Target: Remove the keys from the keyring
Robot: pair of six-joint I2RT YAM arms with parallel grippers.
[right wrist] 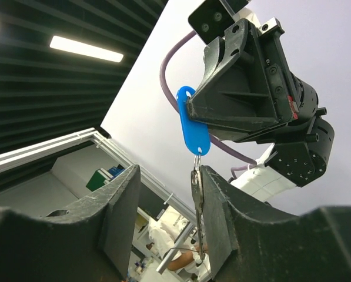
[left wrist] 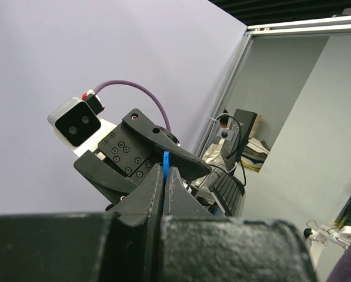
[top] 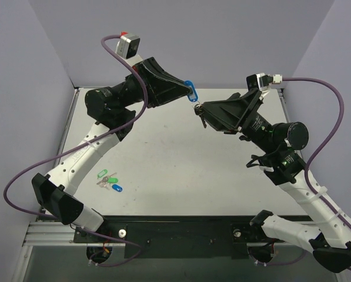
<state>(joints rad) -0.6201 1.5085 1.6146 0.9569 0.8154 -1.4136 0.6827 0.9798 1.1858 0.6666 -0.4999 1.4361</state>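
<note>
White surface (top: 181,153) lies below the keyring (right wrist: 193,120), which the left claw (top: 186,90) clamps tight. The right claw (right wrist: 169,170) gapes astride the key (right wrist: 197,191) hanging beneath. Judged next: close, then twist it free.

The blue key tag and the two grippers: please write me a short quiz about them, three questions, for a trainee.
1. True or false: the left gripper is shut on the blue tag.
2. Where does the key hang? A) below the tag, between the open fingers of the right gripper; B) above the tag; C) inside the left gripper.
3. Fill in: seen from above, the loose bunch of tags lies on the ___ half of the table.

Key: 1 true; 2 A; 3 left.
</note>
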